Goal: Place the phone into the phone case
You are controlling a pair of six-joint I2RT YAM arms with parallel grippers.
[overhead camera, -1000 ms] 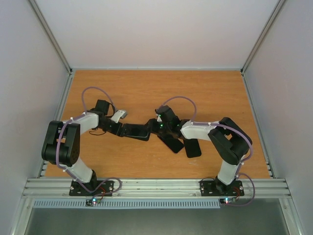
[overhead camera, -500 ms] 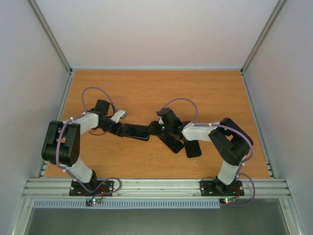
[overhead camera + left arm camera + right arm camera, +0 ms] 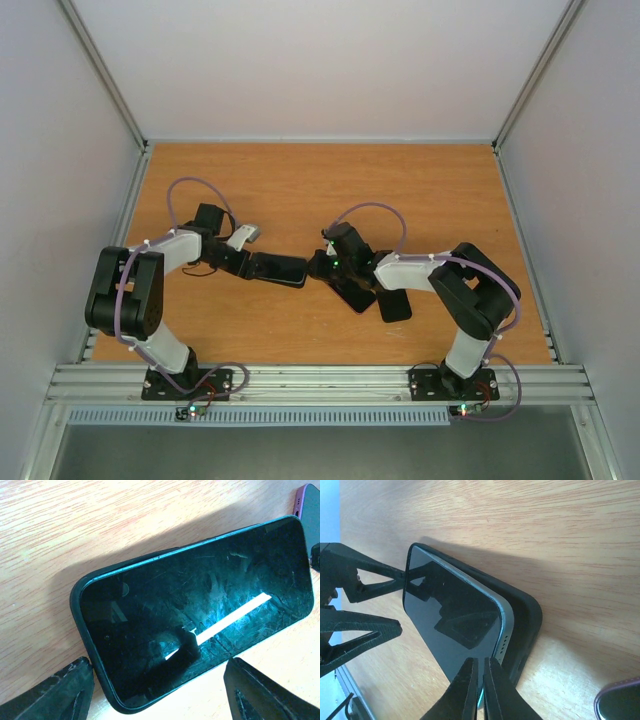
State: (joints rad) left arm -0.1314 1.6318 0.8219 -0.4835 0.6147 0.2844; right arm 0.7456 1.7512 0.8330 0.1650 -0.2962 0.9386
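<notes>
Two arms meet near the middle of the wooden table (image 3: 300,190). The phone (image 3: 200,625) lies there screen up on the black phone case (image 3: 526,622). It is not fully seated. In the right wrist view, the end of the phone nearest that camera rides above the case's rim, and its silver edge and a row of small holes show.

The left gripper (image 3: 157,672) stands wide, with one finger on each side of the other end of the phone and case. One finger looks to touch the case's corner and the other sits just beside the long edge. I cannot tell whether they press.

The right gripper (image 3: 481,666) has its fingers drawn almost together, with only a thin slit between them. Their tips rest against the raised end of the phone, and nothing shows between them.

A purple-rimmed thing (image 3: 309,500) lies near that end, cut off by the frame. From above, two dark flat slabs (image 3: 395,303) lie on the table beneath the right arm.
</notes>
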